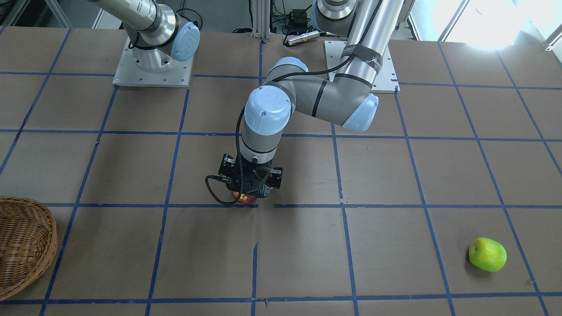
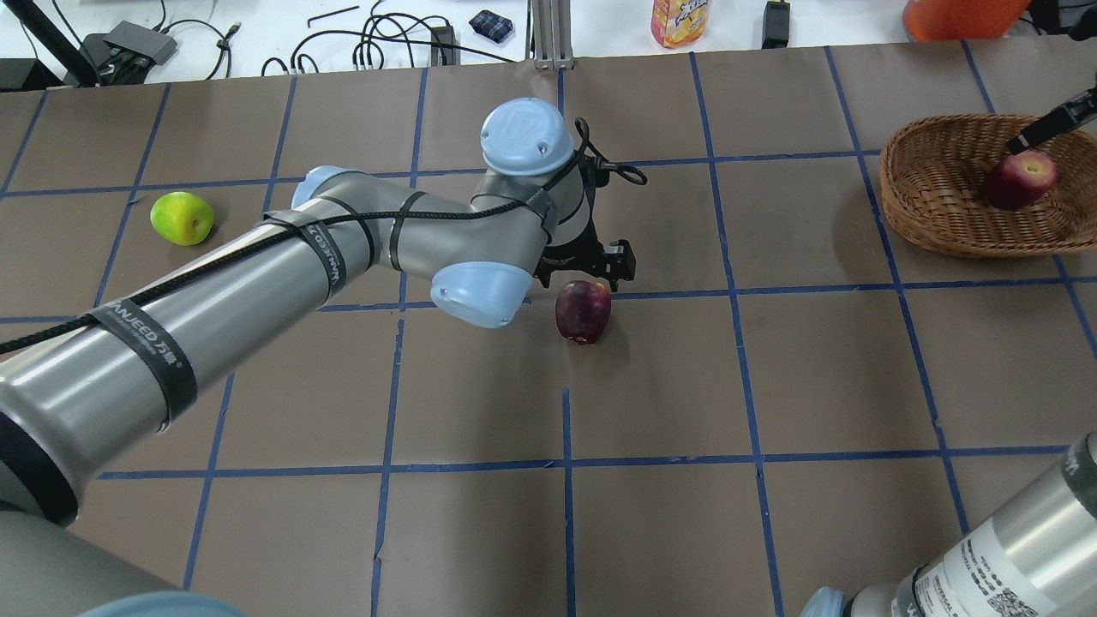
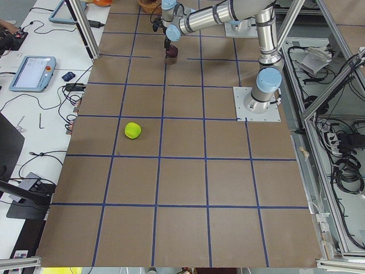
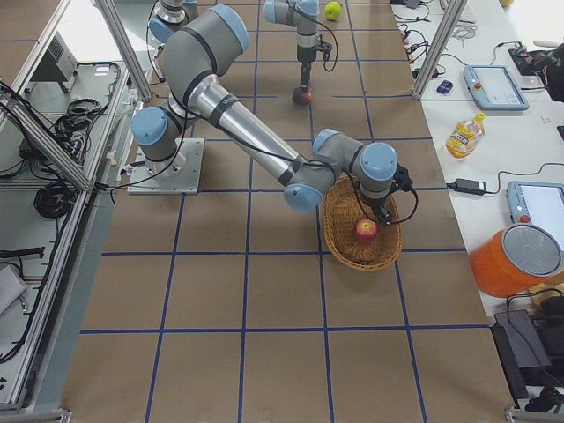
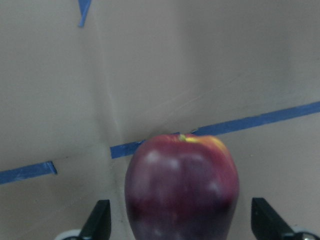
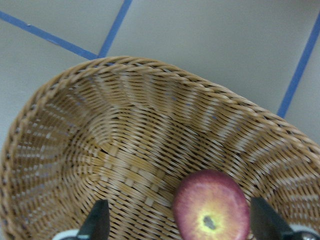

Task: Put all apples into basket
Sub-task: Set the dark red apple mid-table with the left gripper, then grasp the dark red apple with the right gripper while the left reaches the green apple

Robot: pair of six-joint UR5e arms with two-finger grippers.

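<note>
The dark maroon apple rests on the table near the middle. My left gripper is open, its fingers either side of this apple and apart from it; from the front the wrist hides most of the apple. The wicker basket stands at the far right and holds the red-and-yellow apple. My right gripper hangs open over the basket, just above that apple. The lime green apple lies alone at the far left.
The left arm's forearm and elbow stretch low across the left half of the table. A yellow bottle, an orange container and cables lie beyond the far table edge. Blue tape lines grid the brown table.
</note>
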